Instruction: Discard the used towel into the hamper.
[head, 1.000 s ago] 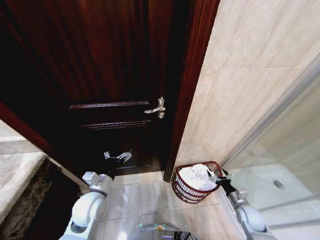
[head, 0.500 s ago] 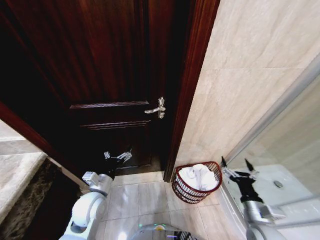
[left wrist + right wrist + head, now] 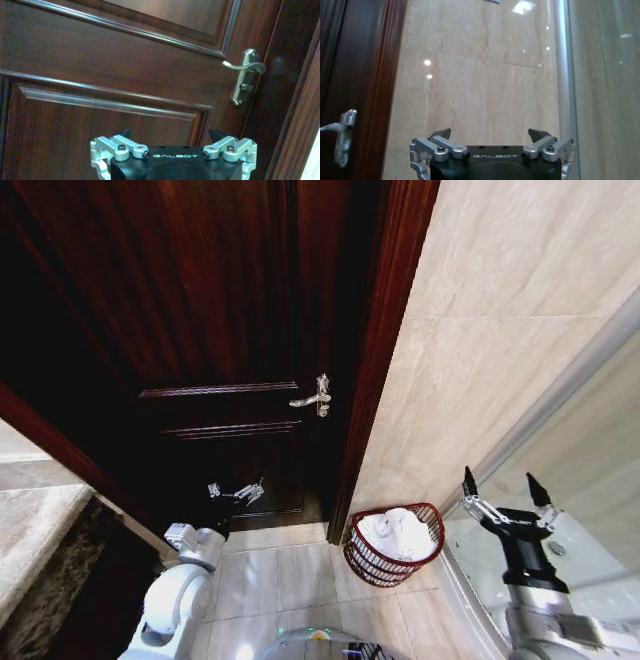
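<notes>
Towel [image 3: 398, 533] sits in hamper [image 3: 385, 565] on floor by door frame; soft, light, grab any fold. Right hand [image 3: 499, 496] spread, empty, beside hamper. Left hand [image 3: 236, 492] near door, looks spread.

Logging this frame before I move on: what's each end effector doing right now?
Left end effector: open, empty, parked before the door.
Right end effector: open, empty, raised beside the hamper holding the towel.

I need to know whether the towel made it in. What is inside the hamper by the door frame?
A crumpled white towel lies inside the hamper, heaped up to about its rim. Whatever sits beneath the towel is covered. The right gripper is open beside it, holding nothing.
</notes>
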Controlling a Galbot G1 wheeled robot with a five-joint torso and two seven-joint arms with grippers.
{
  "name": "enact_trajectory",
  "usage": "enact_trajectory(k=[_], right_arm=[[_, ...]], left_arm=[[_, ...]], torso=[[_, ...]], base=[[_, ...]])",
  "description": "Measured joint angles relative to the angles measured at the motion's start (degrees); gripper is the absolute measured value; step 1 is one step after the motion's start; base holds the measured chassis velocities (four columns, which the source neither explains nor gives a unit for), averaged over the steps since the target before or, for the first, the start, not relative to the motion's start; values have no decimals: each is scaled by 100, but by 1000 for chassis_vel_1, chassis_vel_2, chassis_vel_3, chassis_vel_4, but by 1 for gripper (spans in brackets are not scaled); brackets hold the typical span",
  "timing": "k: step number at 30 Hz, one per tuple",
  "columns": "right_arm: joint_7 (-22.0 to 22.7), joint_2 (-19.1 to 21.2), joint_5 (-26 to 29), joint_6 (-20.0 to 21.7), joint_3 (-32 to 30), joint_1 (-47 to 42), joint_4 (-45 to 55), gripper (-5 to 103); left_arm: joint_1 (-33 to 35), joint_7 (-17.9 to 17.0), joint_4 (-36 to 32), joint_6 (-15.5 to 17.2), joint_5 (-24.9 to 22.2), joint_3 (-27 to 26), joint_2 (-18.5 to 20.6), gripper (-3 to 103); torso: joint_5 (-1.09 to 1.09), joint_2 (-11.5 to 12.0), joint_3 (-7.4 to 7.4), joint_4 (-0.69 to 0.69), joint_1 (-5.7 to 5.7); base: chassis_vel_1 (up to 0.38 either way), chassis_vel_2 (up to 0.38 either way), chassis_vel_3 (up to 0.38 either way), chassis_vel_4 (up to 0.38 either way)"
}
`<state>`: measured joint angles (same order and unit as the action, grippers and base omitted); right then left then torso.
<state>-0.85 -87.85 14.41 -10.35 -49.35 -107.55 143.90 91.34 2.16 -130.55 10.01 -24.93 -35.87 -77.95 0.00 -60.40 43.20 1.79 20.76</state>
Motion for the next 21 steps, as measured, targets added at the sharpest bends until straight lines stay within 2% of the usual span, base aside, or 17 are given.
enact_trajectory(k=[6,21], right_arm=[[146,-119,53,-97,29,43,-251,100],[185,-79,54,-129,121,-27,-379,100]], left_arm=[[0,0,0,0,0,0,0,100],[0,0,0,0,0,0,0,100]], torso=[[0,0,0,0,0],[0,0,0,0,0]], base=[[0,0,0,0],[0,0,0,0]])
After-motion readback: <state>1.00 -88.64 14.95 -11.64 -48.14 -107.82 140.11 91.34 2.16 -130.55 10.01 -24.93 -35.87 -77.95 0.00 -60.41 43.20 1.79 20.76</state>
